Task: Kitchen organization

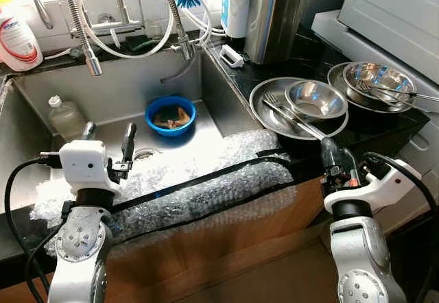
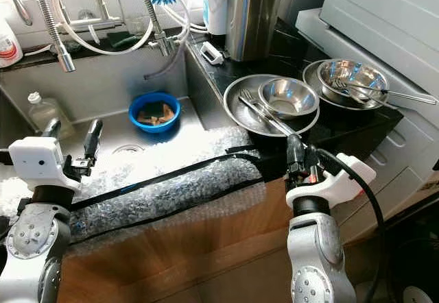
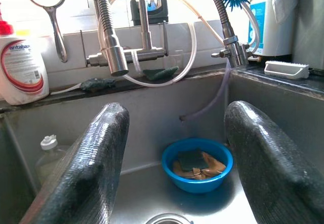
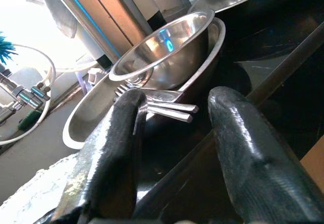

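Head cam: I see my left gripper (image 1: 108, 142) over the sink's front edge w/ fingers apart, holding nothing, blue bowl (image 1: 170, 115) further back in the sink (image 1: 116, 83); right gripper (image 1: 330, 153) sits at the counter edge just before the steel plate (image 1: 264, 111). L wrist: fingers (image 3: 88, 168) spread, blue bowl between them in the distance. R wrist: fingers (image 4: 114, 148) apart, empty, cutlery handles (image 4: 167, 110) poking off the plate just beyond, steel bowl (image 4: 162, 49) stacked on it.

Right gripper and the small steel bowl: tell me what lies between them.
The handles of forks lie between the right gripper and the small steel bowl, resting in the wide steel plate; the right wrist view shows it.
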### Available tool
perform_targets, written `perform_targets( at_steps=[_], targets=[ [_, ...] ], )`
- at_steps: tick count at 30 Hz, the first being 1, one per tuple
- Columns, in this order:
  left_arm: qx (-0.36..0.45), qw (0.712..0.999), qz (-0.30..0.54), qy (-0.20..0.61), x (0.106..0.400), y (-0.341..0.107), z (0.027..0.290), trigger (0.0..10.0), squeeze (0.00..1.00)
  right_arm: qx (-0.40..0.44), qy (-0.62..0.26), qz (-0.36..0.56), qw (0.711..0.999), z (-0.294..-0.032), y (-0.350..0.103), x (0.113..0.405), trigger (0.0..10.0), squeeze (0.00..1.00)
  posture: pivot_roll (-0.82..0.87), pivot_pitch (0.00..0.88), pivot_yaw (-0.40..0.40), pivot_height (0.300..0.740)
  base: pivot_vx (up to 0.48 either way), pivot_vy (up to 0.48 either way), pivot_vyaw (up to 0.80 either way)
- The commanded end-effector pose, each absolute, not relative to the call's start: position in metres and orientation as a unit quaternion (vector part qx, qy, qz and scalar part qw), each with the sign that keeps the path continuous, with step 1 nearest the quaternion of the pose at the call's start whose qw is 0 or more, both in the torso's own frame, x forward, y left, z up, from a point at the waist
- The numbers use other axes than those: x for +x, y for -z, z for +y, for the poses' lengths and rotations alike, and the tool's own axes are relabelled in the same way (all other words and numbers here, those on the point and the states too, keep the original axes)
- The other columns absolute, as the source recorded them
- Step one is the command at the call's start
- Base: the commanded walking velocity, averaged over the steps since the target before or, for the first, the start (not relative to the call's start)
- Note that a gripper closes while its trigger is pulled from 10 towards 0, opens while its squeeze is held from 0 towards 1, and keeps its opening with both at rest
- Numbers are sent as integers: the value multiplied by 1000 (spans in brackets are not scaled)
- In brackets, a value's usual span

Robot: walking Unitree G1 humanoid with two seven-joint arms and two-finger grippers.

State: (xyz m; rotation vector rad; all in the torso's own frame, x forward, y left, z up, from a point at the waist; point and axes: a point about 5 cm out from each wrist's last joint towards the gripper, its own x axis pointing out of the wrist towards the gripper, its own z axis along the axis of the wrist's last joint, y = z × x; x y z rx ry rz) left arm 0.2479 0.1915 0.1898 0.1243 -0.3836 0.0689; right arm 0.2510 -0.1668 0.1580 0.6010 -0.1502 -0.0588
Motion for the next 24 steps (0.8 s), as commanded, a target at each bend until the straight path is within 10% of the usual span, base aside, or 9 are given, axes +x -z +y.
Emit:
perform_targets(
  at_steps=[1, 24],
  targets=[
    [73, 975, -205, -35, 246, -196, 191, 10000, 0, 323, 31, -79, 942, -161, -159, 253, 0, 0, 2, 115, -16, 740, 0, 0, 0],
    [76, 974, -209, -34, 246, -198, 190, 10000, 0, 333, 10, -75, 940, -154, -159, 254, 0, 0, 3, 115, -15, 740, 0, 0, 0]
  ],
)
